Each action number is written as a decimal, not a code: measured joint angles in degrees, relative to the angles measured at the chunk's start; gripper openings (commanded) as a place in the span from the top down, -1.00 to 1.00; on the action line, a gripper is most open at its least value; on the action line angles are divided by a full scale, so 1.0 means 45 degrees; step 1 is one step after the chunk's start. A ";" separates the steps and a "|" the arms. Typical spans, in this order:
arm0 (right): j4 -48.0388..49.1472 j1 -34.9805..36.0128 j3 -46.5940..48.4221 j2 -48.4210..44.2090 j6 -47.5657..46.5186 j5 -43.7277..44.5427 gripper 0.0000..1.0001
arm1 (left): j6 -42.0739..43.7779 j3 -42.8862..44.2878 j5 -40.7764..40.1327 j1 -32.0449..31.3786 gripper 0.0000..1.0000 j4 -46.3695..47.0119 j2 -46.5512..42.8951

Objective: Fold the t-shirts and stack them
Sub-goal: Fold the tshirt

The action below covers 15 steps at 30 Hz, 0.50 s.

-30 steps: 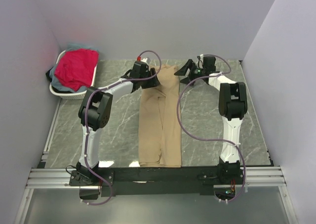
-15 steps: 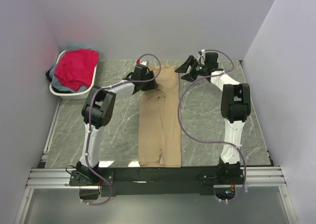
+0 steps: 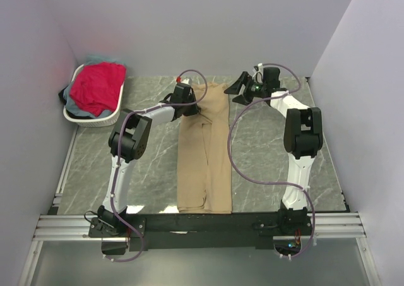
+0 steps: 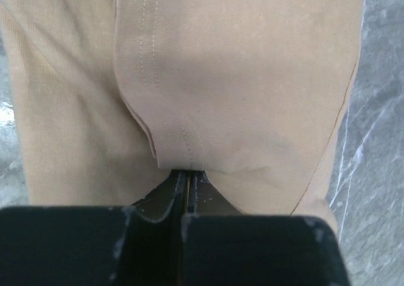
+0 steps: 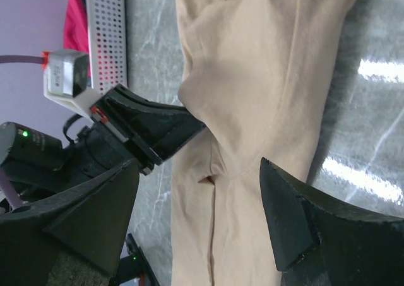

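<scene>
Tan shirt (image 3: 203, 147) on table (image 3: 271, 160), sides folded into long strip; crosswise fold not yet done. Left gripper (image 4: 187, 175) pinched onto a folded-in flap's hem; right gripper (image 3: 240, 89) wide, empty, near far corner. Red shirt (image 3: 96, 87) and others heaped in basket (image 3: 95, 120); nothing stacked.

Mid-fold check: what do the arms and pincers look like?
The left arm and right arm have white links and black joint housings. A purple-grey cable loops along each. The left pincer and right pincer each have two black wedge-shaped fingers. A small white block with a red edge sits on the left wrist.
</scene>
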 measured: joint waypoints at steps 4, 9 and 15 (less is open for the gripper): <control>-0.0015 0.0039 -0.0330 -0.0010 -0.0058 0.0029 -0.66 | 0.0005 0.0000 -0.0005 0.0000 0.99 -0.0039 -0.0019; -0.0010 0.0078 -0.0996 -0.0199 -0.0194 0.0044 -0.66 | 0.0010 0.0000 -0.0010 0.0000 0.99 -0.0636 -0.0389; -0.0010 0.0126 -0.1647 -0.0607 -0.0291 0.0039 -0.66 | -0.0034 0.0000 0.0107 -0.0010 0.96 -0.1515 -0.1200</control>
